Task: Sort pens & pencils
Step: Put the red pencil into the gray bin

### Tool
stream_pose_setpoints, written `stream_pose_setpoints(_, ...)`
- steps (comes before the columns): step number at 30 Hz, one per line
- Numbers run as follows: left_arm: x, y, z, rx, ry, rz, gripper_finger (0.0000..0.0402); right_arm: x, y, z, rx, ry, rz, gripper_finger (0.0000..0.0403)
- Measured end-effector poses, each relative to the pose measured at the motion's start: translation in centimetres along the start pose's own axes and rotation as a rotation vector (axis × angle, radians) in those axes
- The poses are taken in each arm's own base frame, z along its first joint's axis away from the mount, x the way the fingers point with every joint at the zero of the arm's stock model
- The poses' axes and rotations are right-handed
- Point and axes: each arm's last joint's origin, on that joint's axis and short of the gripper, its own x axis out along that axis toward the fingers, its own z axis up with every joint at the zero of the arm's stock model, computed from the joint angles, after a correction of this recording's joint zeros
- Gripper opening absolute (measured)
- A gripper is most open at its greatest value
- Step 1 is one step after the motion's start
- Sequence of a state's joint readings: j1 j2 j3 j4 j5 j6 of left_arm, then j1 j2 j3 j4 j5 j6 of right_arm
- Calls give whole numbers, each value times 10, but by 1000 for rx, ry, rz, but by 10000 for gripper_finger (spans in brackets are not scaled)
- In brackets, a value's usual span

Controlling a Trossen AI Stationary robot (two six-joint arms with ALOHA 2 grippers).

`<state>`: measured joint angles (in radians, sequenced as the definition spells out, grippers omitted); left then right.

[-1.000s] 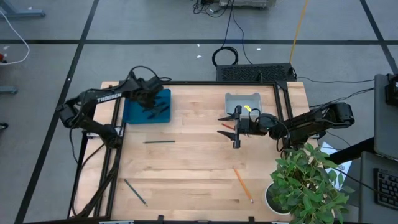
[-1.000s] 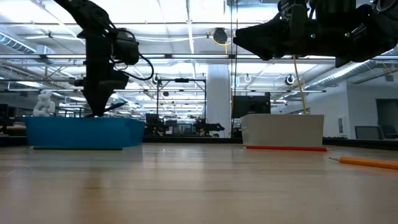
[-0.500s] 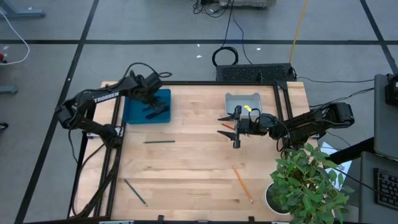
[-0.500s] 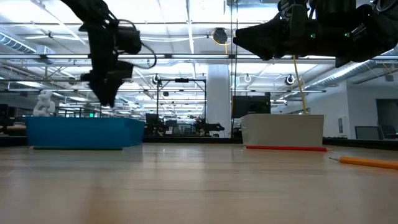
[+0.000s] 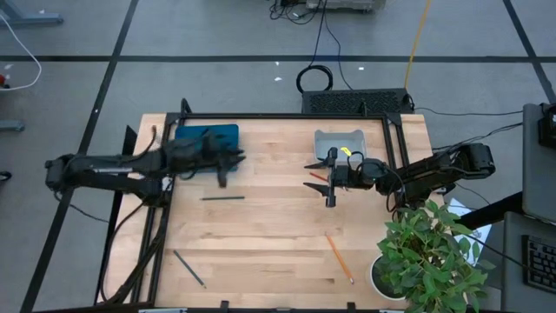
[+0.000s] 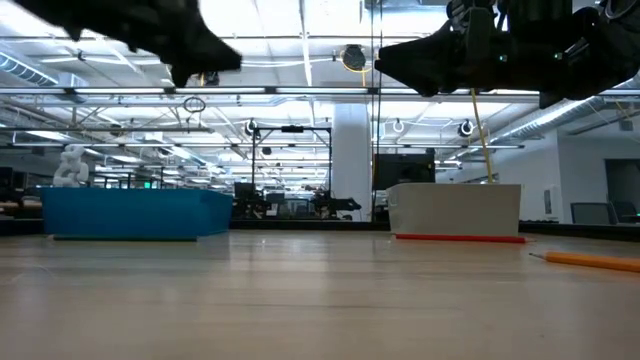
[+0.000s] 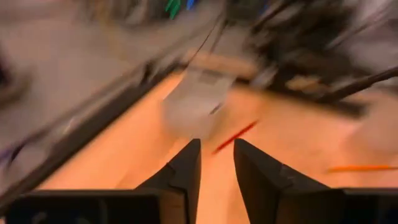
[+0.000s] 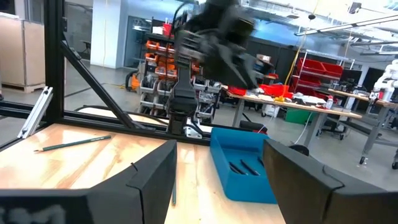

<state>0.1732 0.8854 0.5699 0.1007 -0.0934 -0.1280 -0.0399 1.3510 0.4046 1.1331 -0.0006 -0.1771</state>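
Lying crosswise, dark pencil [image 5: 222,198].

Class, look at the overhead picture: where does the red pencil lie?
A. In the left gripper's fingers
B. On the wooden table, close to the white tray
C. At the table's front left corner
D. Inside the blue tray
B. The high view shows the red pencil flat on the wooden table, just in front of the white tray; the low view shows it lying along that tray's front wall.
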Motion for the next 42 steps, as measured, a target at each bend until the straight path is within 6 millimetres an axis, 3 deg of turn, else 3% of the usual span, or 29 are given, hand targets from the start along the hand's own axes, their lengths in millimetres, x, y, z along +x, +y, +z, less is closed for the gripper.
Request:
stream_pose_setpoints(4,-21,-12,-22,32,-203,-110,74,0,0,0,-26,0,0,226)
stream_pose_setpoints(9,-35,-10,-45,27,-253,-136,42,0,0,1,-30,-13,-3,226)
stream_pose_setpoints(14,-41,-8,-49,58,-249,-129,5,0,-1,3,-34,-24,-10,226)
stream_pose_setpoints(25,-41,-8,-51,94,-222,-119,4,0,0,0,10,-1,-6,226)
stream_pose_setpoints(33,-40,-6,-56,166,-178,-87,3,0,-5,-1,136,9,-28,226)
stream_pose_setpoints(38,-40,-6,-57,165,-169,-63,3,-2,-11,-11,197,123,-54,226)
stream_pose_setpoints(42,-40,-6,-57,162,-168,-63,4,-1,-10,-15,180,441,-148,226)
